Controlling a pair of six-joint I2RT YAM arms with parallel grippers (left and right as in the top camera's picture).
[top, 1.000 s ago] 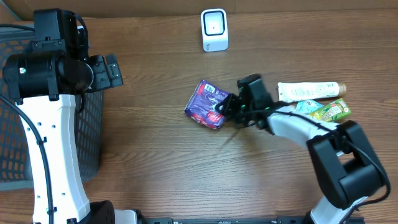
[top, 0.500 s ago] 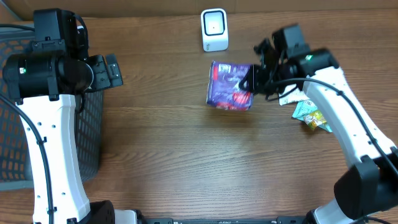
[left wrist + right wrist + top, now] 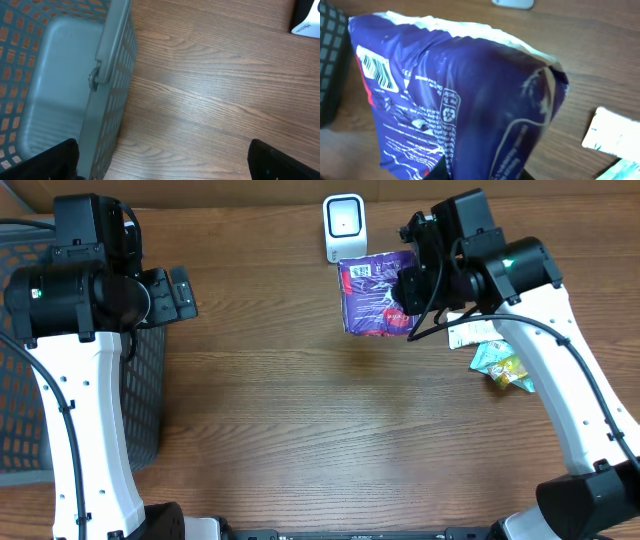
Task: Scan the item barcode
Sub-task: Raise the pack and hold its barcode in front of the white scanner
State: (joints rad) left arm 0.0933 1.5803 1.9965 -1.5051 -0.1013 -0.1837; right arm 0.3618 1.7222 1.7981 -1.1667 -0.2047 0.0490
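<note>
Right gripper (image 3: 409, 286) pinches purple packet (image 3: 375, 300) just beside scanner (image 3: 345, 227); barcode (image 3: 362, 269) should tilt squarely toward its window; left gripper (image 3: 182, 292) spread, idle.

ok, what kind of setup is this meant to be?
Looks like a mock shop checkout on a wooden table: a small white scanner at the far edge, a grey mesh basket to one side, and the right gripper holding a purple packet close to the scanner.
</note>
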